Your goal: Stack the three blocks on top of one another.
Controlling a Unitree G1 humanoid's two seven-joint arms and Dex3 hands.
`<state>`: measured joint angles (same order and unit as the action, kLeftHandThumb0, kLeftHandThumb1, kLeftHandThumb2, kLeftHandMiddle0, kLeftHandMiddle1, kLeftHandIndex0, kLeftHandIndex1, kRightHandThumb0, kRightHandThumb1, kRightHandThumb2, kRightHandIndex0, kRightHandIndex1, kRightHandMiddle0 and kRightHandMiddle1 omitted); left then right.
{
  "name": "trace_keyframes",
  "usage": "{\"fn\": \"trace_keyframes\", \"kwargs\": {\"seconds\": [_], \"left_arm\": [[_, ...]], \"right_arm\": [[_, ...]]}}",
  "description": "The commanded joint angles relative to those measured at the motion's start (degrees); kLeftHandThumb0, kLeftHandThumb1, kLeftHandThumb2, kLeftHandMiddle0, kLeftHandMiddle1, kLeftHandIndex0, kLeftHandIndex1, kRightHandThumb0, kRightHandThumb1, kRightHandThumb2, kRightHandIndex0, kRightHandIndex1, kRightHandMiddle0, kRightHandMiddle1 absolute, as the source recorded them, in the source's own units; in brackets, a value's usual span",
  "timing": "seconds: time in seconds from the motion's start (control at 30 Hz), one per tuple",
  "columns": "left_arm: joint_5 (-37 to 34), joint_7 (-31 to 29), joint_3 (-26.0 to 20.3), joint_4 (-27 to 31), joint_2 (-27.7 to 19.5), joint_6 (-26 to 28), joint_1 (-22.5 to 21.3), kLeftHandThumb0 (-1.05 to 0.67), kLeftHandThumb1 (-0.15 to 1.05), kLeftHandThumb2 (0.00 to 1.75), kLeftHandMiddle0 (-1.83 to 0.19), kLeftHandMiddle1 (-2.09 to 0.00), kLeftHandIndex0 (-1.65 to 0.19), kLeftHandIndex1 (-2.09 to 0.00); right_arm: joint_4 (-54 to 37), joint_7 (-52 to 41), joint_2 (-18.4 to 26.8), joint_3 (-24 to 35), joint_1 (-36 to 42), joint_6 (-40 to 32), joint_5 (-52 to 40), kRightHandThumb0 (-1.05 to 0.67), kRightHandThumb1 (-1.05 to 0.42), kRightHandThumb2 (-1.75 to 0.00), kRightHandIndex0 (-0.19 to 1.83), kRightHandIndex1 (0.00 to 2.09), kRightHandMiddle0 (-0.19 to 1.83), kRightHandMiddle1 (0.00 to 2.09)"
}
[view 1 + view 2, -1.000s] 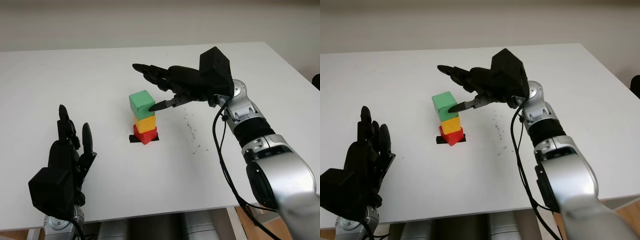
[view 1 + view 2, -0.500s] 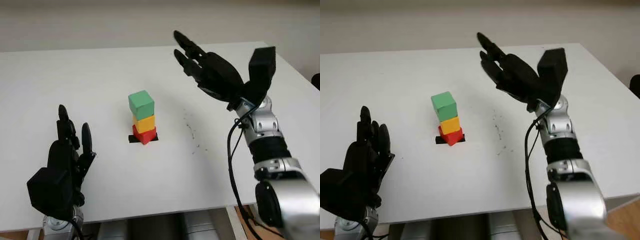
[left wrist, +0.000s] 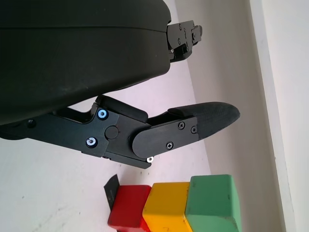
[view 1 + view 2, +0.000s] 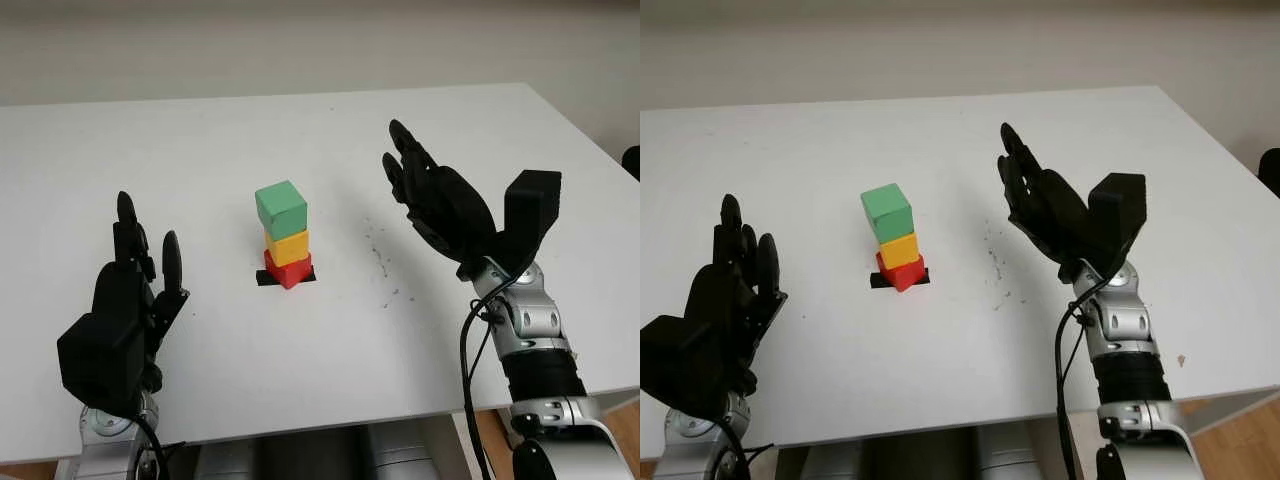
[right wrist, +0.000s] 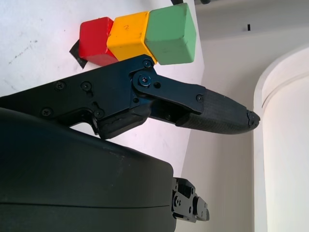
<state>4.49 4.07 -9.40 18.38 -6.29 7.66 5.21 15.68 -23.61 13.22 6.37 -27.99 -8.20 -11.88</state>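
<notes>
A stack of three blocks stands mid-table on a black tape mark (image 4: 266, 279): the red block (image 4: 289, 270) at the bottom, the yellow block (image 4: 290, 245) on it, the green block (image 4: 281, 205) on top, slightly turned. The same tower appears in the wrist views, with the green block (image 5: 171, 34) at its end. My right hand (image 4: 440, 207) is open, raised above the table to the right of the stack and apart from it. My left hand (image 4: 130, 290) is open at the front left, holding nothing.
The white table (image 4: 200, 150) reaches to a pale wall at the back. Faint dark specks (image 4: 382, 262) mark the surface between the stack and my right hand. The table's right edge (image 4: 585, 130) lies beyond my right arm.
My right hand has left the green block and drawn back from the stack toward the front right. The stack stands by itself. My left hand has stayed put.
</notes>
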Motion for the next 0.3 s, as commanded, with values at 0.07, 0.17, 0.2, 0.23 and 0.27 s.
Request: {"fn": "trace_keyframes", "kwargs": {"seconds": [0.07,0.17,0.2,0.23,0.27], "left_arm": [[0.21,-0.37,-0.10,-1.56,-1.14,-1.01,-2.40,-0.70,1.05,0.66,0.12,-0.06,0.14,-0.07],[-0.33,-0.73,-0.19,-2.06,-1.28,-1.30,-3.02,-0.70,1.05,0.66,0.12,-0.06,0.14,-0.07],[-0.41,-0.76,-0.16,-2.11,-1.22,-1.36,-3.09,-0.69,1.05,0.65,0.12,-0.06,0.14,-0.06],[-0.47,-0.84,-0.08,-2.16,-1.15,-1.44,-3.09,-0.69,1.05,0.65,0.12,-0.06,0.14,-0.07],[-0.50,-0.89,0.01,-2.22,-1.05,-1.46,-3.06,-0.69,1.05,0.65,0.12,-0.06,0.14,-0.06]], "right_arm": [[-3.50,1.11,-1.79,-0.02,2.63,-1.57,-1.62,-0.80,-1.05,-0.77,-0.19,0.00,-0.19,0.00],[-4.23,2.43,-2.97,-0.01,4.06,-1.25,-1.88,-0.80,-1.05,-0.75,-0.19,0.00,-0.19,0.00],[-4.40,2.84,-3.30,-0.01,4.41,-1.21,-1.95,-0.80,-1.05,-0.75,-0.19,0.00,-0.19,0.00],[-4.54,3.10,-3.50,-0.08,4.71,-1.14,-1.96,-0.80,-1.05,-0.75,-0.19,0.00,-0.19,0.00],[-4.64,3.34,-3.72,-0.09,4.96,-1.20,-2.06,-0.79,-1.05,-0.75,-0.19,0.00,-0.19,0.00]]}}
